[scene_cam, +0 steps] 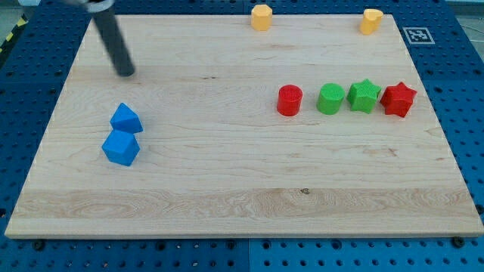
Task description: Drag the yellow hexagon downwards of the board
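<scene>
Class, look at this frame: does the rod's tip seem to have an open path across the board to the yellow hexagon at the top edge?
Probably yes. My tip sits upper left; the yellow hexagon lies to its right at the top edge, with bare wooden board between. The blue blocks sit below that path.

Plenty of open counter [227, 189] straight below the yellow hexagon [261, 17] at the view's top edge, nothing sits in that lane. To its right a row stands: red cylinder [289, 100], green cylinder [330, 99], green star [364, 96], red star [398, 99], nearly touching. Two blue blocks [123, 134] huddle far left, below my tip [126, 72].
</scene>
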`<action>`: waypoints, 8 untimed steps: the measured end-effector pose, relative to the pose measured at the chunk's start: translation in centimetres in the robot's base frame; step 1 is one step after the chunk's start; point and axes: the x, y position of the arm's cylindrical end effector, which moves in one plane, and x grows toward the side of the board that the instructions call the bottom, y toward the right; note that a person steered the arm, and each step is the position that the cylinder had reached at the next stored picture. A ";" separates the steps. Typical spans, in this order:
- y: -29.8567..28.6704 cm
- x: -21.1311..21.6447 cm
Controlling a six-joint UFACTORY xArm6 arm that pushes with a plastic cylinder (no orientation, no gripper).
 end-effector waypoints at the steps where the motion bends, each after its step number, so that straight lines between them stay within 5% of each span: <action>1: 7.6 -4.6; 2: 18.1 -4.8; 4: 26.4 -13.3; 8: 8.3 -10.9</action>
